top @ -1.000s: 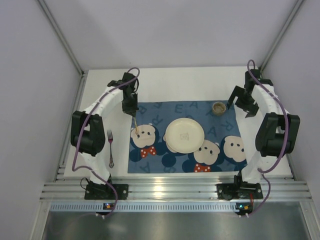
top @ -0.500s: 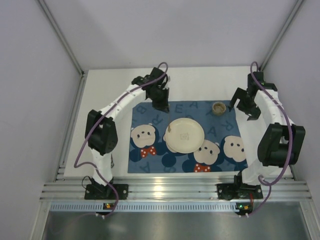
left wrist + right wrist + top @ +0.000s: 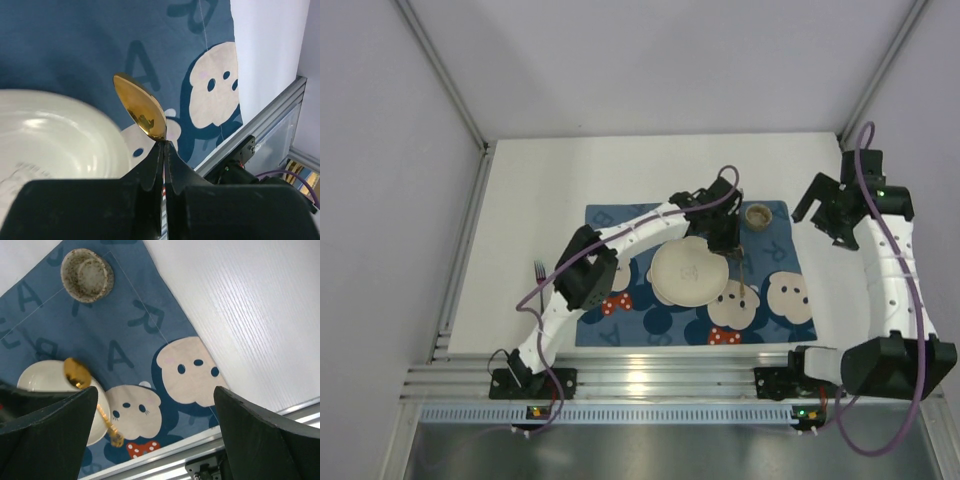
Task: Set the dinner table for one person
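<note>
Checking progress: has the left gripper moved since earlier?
Yes. The left gripper swung rightward, from the left edge of the placemat to right of the plate.

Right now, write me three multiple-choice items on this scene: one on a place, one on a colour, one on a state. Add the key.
1. On the table, the fork lies where, relative to the mat?
A) to its right
B) beyond its far edge
C) to its left

2. The spoon is:
A) gold
B) black
C) red

3. The left end effector is:
A) open and empty
B) shut on the spoon
C) shut on the fork

Key:
1 C: the top view shows the fork on the white tabletop off the mat's left edge.
2 A: the left wrist view shows a shiny gold bowl.
3 B: its fingers meet on the spoon's handle.
</note>
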`<state>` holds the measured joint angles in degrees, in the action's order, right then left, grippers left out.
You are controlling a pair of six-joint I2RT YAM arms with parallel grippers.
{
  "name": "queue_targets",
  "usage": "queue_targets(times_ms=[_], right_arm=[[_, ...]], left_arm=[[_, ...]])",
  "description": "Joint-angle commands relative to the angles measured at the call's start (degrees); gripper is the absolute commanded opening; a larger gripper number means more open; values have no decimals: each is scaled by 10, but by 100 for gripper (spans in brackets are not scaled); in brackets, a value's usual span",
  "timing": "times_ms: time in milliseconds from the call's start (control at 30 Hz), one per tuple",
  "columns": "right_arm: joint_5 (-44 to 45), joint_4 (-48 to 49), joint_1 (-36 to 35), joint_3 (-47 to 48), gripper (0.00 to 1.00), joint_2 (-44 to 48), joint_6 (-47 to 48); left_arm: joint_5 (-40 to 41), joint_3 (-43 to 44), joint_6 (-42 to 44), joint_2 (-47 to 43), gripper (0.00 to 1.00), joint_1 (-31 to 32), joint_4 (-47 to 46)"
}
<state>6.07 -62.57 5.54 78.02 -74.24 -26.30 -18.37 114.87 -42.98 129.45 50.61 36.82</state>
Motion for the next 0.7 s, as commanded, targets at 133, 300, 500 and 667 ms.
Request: queue_targets(times_ms=[133,300,500,667], right_arm=[[-17,-78,3,-22,100,126,-20],[-40,-93,-9,-56,100,159,-15],[-77,-132,-45,-32,100,175,-25],[-73,-145,-102,-5,100,180,-23]], left_arm=[[47,82,-64,82,0,60,-64],[88,88,-76,107,0,71,-62],[122,111,-98,126,25,84,-68],[178,108,-100,56,60,85,-33]])
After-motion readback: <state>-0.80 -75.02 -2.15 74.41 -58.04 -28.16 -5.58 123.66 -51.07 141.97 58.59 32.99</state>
